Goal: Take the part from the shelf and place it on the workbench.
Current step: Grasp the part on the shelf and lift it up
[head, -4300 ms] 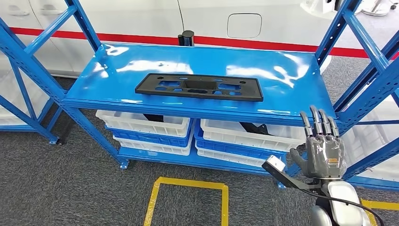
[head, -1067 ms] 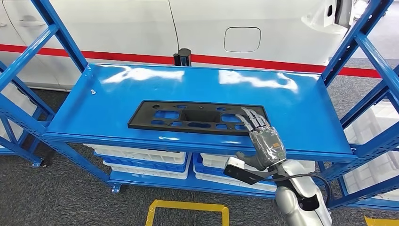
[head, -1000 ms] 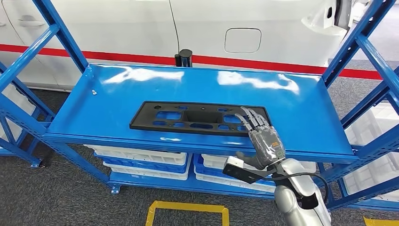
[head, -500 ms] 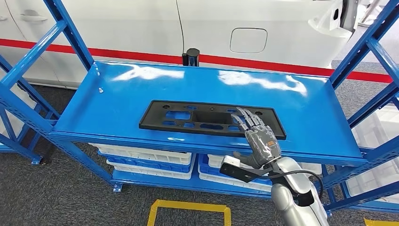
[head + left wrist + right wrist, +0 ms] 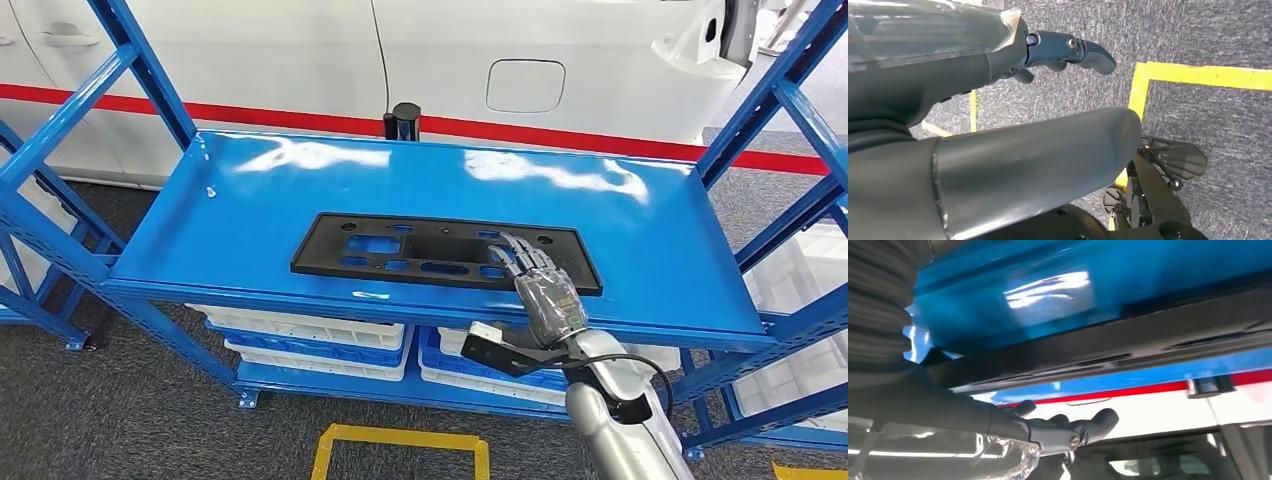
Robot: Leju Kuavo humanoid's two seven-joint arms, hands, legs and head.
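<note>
the step in hand looks like the reach for the grasp, with nothing lifted yet. nearest the robot, the right hand [image 5: 540,285] comes up from below the front lip of the blue shelf [image 5: 250,215], its fingers [image 5: 516,252] stretched out and apart over the near right portion of the part [image 5: 400,250], holding nothing; whether the fingertips touch the plastic cannot be told from the head view. the right wrist view shows the fingers extended along the part's dark edge with no grip closed. the left hand [image 5: 998,65] hangs over the grey floor beside a yellow floor line [image 5: 1198,75], fingers loosely extended with nothing in them.

the part is a long flat black plate with cutouts, lying flat on the shelf, toward the front edge and roughly centred. under the shelf sit white bins [image 5: 300,335]. behind the shelf stands a white car body [image 5: 560,50].

the next move probably calls for getting the thumb under the part's near edge and closing the fingers from above. since the plate lies flush, it may slide backward instead of lifting.
</note>
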